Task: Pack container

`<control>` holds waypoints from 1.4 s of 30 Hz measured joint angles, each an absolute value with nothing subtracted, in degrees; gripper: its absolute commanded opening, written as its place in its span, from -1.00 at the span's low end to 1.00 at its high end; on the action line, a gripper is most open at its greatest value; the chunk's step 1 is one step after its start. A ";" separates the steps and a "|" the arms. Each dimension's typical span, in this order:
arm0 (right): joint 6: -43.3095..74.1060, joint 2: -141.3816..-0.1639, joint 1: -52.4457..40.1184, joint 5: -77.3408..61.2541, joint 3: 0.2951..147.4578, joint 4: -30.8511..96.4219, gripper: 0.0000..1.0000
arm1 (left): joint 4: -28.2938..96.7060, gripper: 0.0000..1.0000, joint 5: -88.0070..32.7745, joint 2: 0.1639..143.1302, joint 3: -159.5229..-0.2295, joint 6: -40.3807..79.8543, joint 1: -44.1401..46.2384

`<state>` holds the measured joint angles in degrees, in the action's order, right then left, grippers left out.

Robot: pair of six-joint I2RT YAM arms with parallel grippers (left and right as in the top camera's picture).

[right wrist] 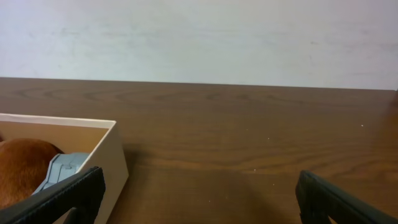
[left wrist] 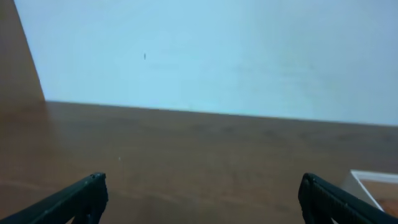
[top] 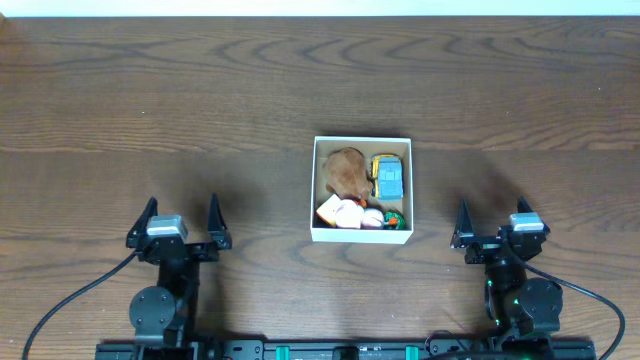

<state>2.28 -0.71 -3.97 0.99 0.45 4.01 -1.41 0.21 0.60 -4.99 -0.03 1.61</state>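
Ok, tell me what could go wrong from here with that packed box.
1. The container has thin walls; a pinch from either open gripper might bend one.
2. The right gripper sits nearer the container than the left gripper; a low sweep could shove it.
3. The brown toy and blue car lie crowded together, so tilting may spill them.

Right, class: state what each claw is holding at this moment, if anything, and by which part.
Nothing is held. The left claw and right claw both stand open and empty, on either side of the container, which has toys inside.
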 measured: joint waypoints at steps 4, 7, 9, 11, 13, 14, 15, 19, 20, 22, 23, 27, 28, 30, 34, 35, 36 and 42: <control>2.28 -0.71 -3.97 0.99 0.45 3.99 0.98 | -3.16 0.96 0.25 0.58 -2.31 -0.03 0.14; 2.28 -0.71 -3.97 1.02 0.45 4.01 0.99 | -3.09 0.96 0.25 0.58 -1.15 -0.01 -0.64; 2.28 -0.71 -3.97 0.99 0.45 3.99 0.98 | -0.97 0.96 0.27 0.58 -0.84 0.16 -0.75; 2.28 -0.71 -3.97 1.02 0.45 3.99 0.99 | 0.86 0.96 0.12 0.64 -0.82 0.19 -0.75; 2.28 -0.71 -3.97 0.99 0.45 3.99 0.98 | 1.48 0.96 -0.01 0.58 -1.13 0.21 -0.75; 2.28 -0.71 -3.97 1.02 0.45 4.01 0.98 | 1.56 0.96 -0.01 0.58 -1.17 0.23 -0.75; 2.28 -0.71 -3.97 1.02 0.45 3.99 0.99 | 1.63 0.96 -0.01 0.58 -1.21 0.23 -0.75; 2.28 -0.71 -3.97 0.99 0.45 3.99 0.98 | 1.67 0.96 -0.01 0.58 -1.21 0.23 -0.75; 2.28 -0.71 -3.97 1.02 0.45 3.99 0.98 | 1.67 0.96 -0.01 0.58 -1.21 0.23 -0.75; 2.28 -0.71 -3.97 1.02 0.45 3.99 0.99 | 1.67 0.96 -0.01 0.58 -1.21 0.23 -0.75; 2.28 -0.71 -3.97 1.02 0.45 3.99 0.99 | 1.67 0.96 -0.01 0.58 -1.21 0.23 -0.75; 2.28 -0.71 -3.97 1.02 0.45 3.99 0.99 | 1.67 0.95 -0.01 0.58 -1.23 0.23 -0.75; 2.28 -0.71 -3.97 1.02 0.45 3.99 0.99 | 1.67 0.96 -0.01 0.58 -1.23 0.23 -0.75; 2.28 -0.71 -3.97 1.02 0.45 4.01 0.98 | 1.67 0.96 -0.01 0.58 -1.23 0.23 -0.75; 2.28 -0.71 -3.97 1.02 0.45 3.99 0.99 | 1.67 0.96 -0.01 0.58 -1.23 0.23 -0.75; 2.28 -0.71 -3.97 1.02 0.45 4.01 0.98 | 1.67 0.96 -0.01 0.58 -1.23 0.23 -0.75; 2.28 -0.71 -3.97 1.02 0.45 3.99 0.98 | 1.67 0.96 -0.01 0.58 -1.23 0.23 -0.75; 2.28 -0.71 -3.97 1.02 0.45 3.99 0.99 | 1.67 0.96 -0.01 0.58 -1.23 0.23 -0.75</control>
<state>2.28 -0.71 -3.97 1.02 0.45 3.99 1.67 -0.01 0.58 -1.23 0.23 -0.75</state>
